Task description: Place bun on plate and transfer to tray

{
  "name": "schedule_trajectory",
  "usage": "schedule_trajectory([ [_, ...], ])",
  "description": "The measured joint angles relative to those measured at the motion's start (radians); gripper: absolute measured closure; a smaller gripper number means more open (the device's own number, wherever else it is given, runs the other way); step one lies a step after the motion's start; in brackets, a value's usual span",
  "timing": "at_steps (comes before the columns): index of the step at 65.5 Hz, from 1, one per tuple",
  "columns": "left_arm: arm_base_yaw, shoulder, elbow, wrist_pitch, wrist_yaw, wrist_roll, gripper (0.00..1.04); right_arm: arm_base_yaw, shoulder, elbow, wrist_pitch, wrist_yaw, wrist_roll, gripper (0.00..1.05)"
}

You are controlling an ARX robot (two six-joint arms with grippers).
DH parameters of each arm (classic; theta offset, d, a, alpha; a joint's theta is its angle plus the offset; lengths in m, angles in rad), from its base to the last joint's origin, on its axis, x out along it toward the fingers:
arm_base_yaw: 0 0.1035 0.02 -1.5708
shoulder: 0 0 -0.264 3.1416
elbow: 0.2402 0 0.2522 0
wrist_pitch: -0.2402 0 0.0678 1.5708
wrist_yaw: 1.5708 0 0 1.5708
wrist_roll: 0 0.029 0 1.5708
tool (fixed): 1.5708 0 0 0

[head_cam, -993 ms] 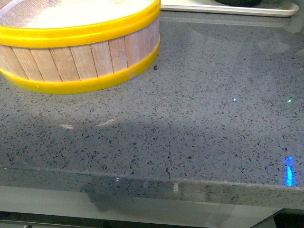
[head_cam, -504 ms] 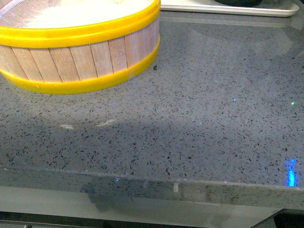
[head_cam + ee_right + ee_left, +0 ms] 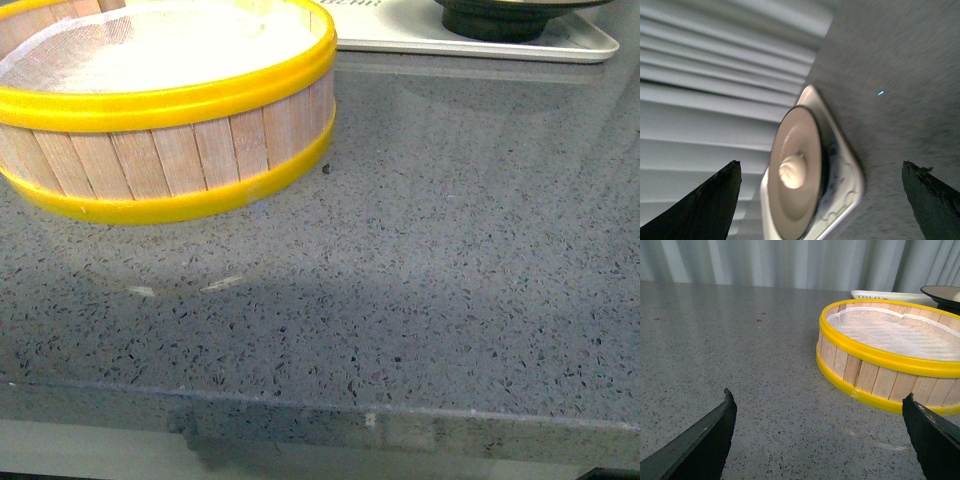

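Resting at the middle of the plate (image 3: 797, 172), the bun (image 3: 792, 171) is seen in the right wrist view, and the plate is carried by the tray (image 3: 400, 35) at the far edge of the counter (image 3: 420, 280). The steamer basket (image 3: 165, 110) is set near the counter's far left part, just beside the tray. The left gripper (image 3: 820, 435) and right gripper (image 3: 820, 200) are both held with fingers spread wide, nothing between them.

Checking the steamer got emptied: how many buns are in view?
1: the bun sits on the plate, on the tray. The steamer basket shows none.
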Motion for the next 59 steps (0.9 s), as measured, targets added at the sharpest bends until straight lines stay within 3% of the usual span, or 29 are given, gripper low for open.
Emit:
schedule_trajectory([
  [16,0.0,0.0,0.0,0.0,0.0,0.0,0.07,-0.031,-0.352,-0.213,0.005,0.248,-0.402,0.09],
  [30,0.0,0.0,0.0,0.0,0.0,0.0,0.07,0.092,-0.673,-0.441,0.12,0.428,-0.881,0.1],
  [34,0.0,0.0,0.0,0.0,0.0,0.0,0.07,0.103,-0.753,-0.472,0.023,0.24,-0.964,0.2],
  [38,0.0,0.0,0.0,0.0,0.0,0.0,0.07,0.122,-0.809,-0.529,0.002,0.135,-1.004,0.31],
  [59,0.0,0.0,0.0,0.0,0.0,0.0,0.07,0.216,-0.967,-0.793,0.068,0.201,-1.052,0.9],
])
